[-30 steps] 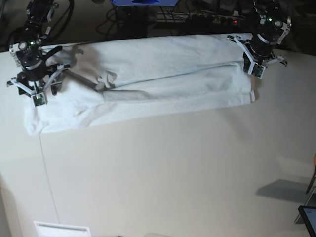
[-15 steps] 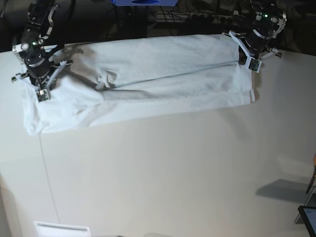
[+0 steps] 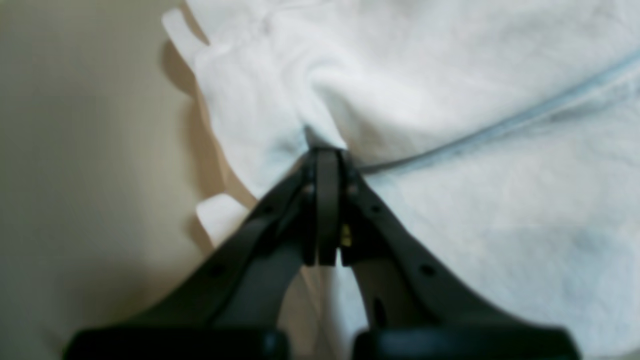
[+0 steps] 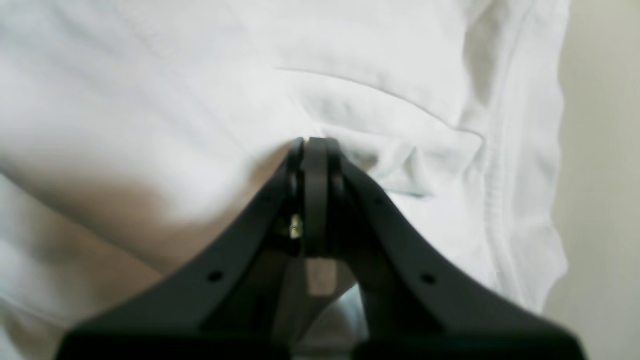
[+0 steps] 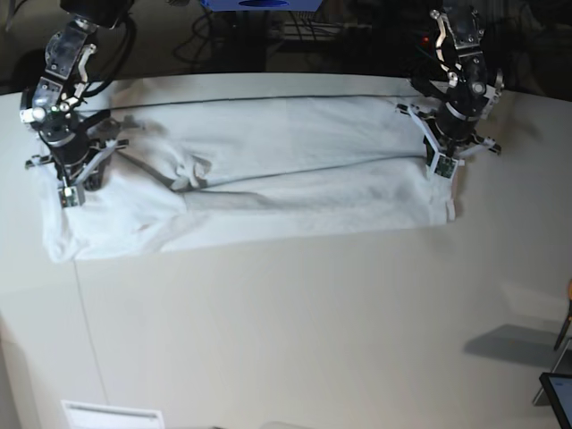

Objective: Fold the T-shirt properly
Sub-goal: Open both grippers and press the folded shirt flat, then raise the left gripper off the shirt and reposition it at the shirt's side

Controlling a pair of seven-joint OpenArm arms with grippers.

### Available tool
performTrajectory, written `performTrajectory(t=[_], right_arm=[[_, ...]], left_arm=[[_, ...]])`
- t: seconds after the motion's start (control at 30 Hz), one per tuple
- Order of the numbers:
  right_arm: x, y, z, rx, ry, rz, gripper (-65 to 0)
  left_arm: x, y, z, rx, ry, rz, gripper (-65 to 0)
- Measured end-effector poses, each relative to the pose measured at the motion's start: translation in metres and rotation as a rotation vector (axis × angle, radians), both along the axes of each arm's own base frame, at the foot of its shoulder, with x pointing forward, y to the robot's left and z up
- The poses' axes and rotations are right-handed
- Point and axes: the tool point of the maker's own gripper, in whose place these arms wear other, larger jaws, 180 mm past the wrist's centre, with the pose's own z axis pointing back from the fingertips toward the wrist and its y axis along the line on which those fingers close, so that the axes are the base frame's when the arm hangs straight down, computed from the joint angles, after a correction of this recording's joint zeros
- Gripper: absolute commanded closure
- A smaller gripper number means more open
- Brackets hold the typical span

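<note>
The white T-shirt (image 5: 268, 192) lies as a long wrinkled band across the far half of the table (image 5: 313, 331). At its right end, my left gripper (image 5: 443, 164) is shut on a bunched edge of the cloth, seen close up as the left gripper (image 3: 327, 152) pinching the T-shirt (image 3: 475, 100). At the band's left end, my right gripper (image 5: 70, 189) is shut on the fabric. In the right wrist view, the right gripper (image 4: 312, 145) bites a fold of the T-shirt (image 4: 175, 75) beside a ribbed hem. A small bunched knot of cloth (image 5: 190, 170) sits left of the middle.
Cables and a blue object (image 5: 259, 4) lie behind the table's back edge. A white flat item (image 5: 112, 416) rests at the front left. A dark object (image 5: 559, 393) pokes in at the lower right edge.
The right gripper has gone from open to shut on the shirt's left end. Both arms have drawn the shirt's far edge away from the table's back edge, toward the front.
</note>
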Motion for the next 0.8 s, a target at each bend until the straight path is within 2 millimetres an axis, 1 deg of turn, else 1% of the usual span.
performTrajectory(t=[0.03,0.1,0.2,0.3,0.47,0.57,0.63,0.7,0.77,0.8], right_arm=[[0.003,-0.001,0.000,0.003,-0.004,0.000,-0.7],[0.008,-0.003,0.001,0.004,-0.014,-0.003,-0.7],[0.011,-0.008,0.002,-0.007,-0.014,-0.007,-0.7],[0.010,-0.009,0.001,-0.009,-0.011,-0.007,-0.7],[0.010,-0.012,0.002,-0.021,-0.009,-0.013,-0.7],[0.010,-0.013,0.002,-0.027,-0.006,-0.013,-0.7],[0.010,-0.013,0.002,-0.027,-0.007,-0.013,-0.7],[0.011,-0.012,0.002,-0.027,-0.005,-0.013,-0.7],[0.010,-0.013,0.002,-0.027,-0.005,-0.015,-0.7],[0.010,-0.013,0.002,-0.027,-0.005,-0.015,-0.7]], left_arm=[[0.008,0.000,0.000,0.008,-0.004,-0.007,0.0],[0.025,-0.007,-0.001,0.031,-0.007,-0.036,0.0],[0.040,-0.015,-0.002,0.058,-0.006,-0.067,0.0],[0.056,-0.022,0.002,0.080,-0.007,-0.087,0.0],[0.071,-0.029,0.005,0.102,0.015,-0.066,0.0],[0.077,-0.030,0.011,0.105,0.000,-0.071,0.0],[0.077,-0.029,0.020,0.116,-0.020,-0.068,0.0],[0.080,-0.027,0.037,0.128,-0.063,-0.065,-0.2],[0.081,-0.014,0.055,0.144,-0.092,-0.023,-0.3],[0.079,-0.001,0.066,0.164,-0.107,0.018,-0.3]])
